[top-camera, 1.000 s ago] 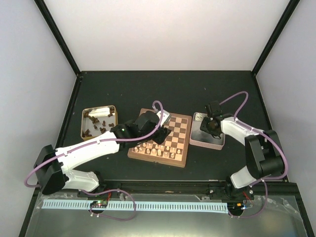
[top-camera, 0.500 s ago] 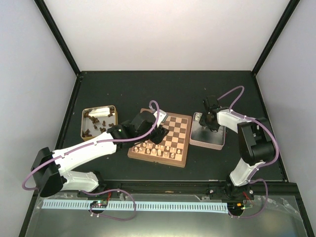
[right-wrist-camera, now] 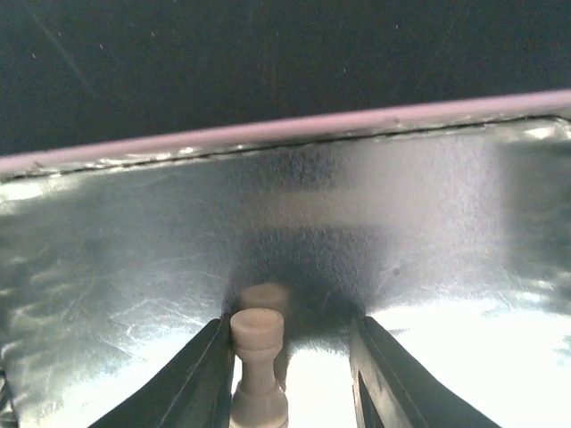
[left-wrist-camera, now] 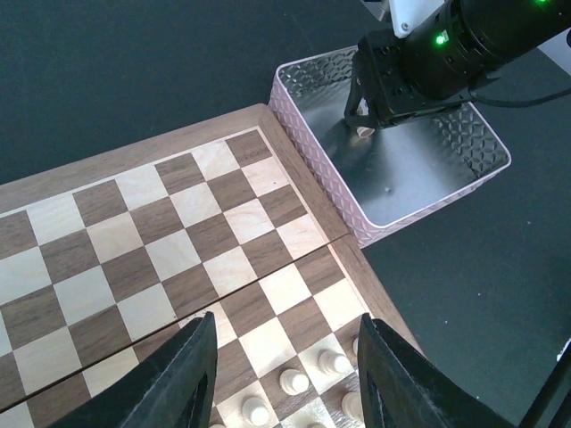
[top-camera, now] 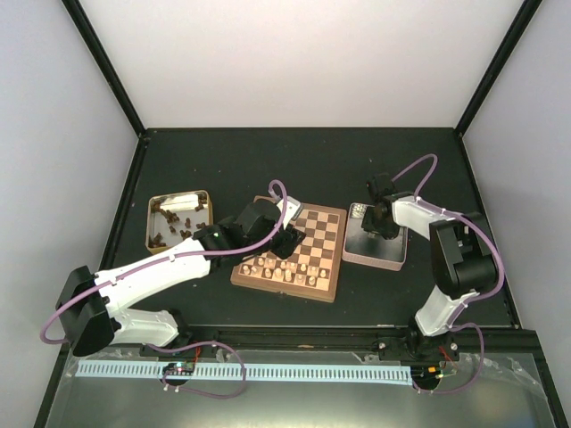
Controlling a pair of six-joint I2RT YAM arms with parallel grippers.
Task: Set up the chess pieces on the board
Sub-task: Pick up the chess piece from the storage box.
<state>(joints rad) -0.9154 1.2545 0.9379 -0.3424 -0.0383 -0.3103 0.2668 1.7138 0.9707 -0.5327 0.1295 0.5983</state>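
Right wrist view first: we see the right gripper [right-wrist-camera: 290, 383] down inside the shallow pink-walled metal tin [right-wrist-camera: 312, 125], fingers parted either side of one pale beige wooden pawn [right-wrist-camera: 258, 357]. The pawn stands upright, tight against the finger at 9 o'clock, maybe touching it, though we can't really tell. There's a clear gap on the 3 o'clock side, so no grip.

From the top camera, that tin sits just beside the square wooden chessboard [top-camera: 319, 239], at its 3 o'clock. Pale pieces [top-camera: 285, 270] line the board's 6 o'clock edge. The left gripper [top-camera: 284, 241] hovers over the board, jaws apart, nothing between them. Dark brown pieces [top-camera: 178, 218] lie in a gold rectangular tin [top-camera: 149, 223] at the board's 9 o'clock.
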